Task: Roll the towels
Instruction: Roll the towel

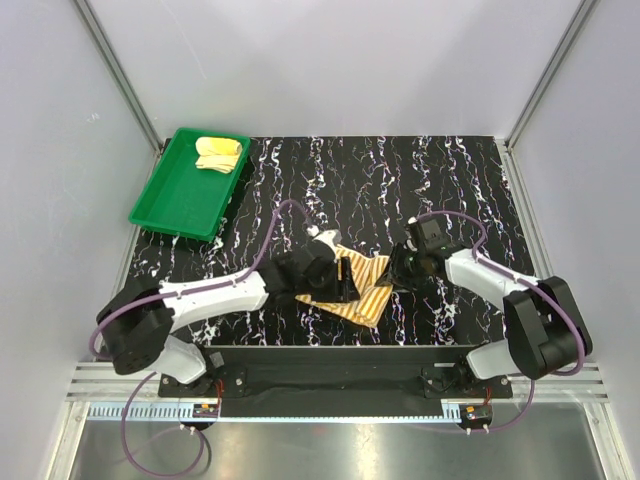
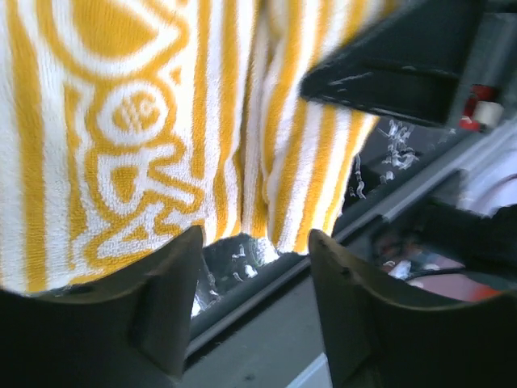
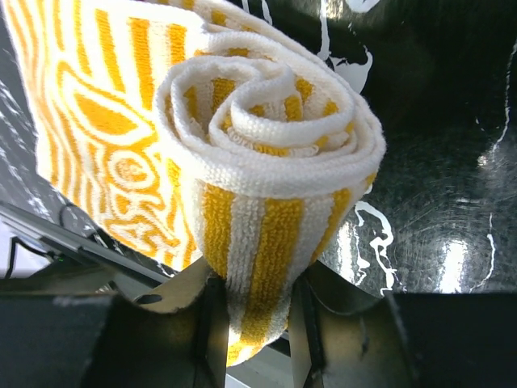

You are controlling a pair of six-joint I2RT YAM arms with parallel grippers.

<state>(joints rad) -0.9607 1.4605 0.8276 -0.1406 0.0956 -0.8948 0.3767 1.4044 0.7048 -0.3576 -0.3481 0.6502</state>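
Observation:
The orange-and-cream striped towel (image 1: 366, 296) lies near the table's front edge, partly rolled at its right end. My right gripper (image 1: 397, 269) is shut on that roll. In the right wrist view the spiral of the roll (image 3: 266, 121) stands just above the gripper (image 3: 254, 301), and its lower edge is pinched between the fingers. My left gripper (image 1: 345, 281) hovers over the towel's left part. In the left wrist view it (image 2: 257, 242) stands open with nothing between its fingers, and the flat striped cloth (image 2: 145, 121) lies just beyond their tips. The pale yellow towel (image 1: 218, 153) lies rolled in the tray.
A green tray (image 1: 170, 205) sits at the table's back left corner. The black marbled tabletop (image 1: 400, 180) stretches behind the arms. A black rail (image 1: 340, 357) runs along the near edge, close to the towel. White walls enclose the sides.

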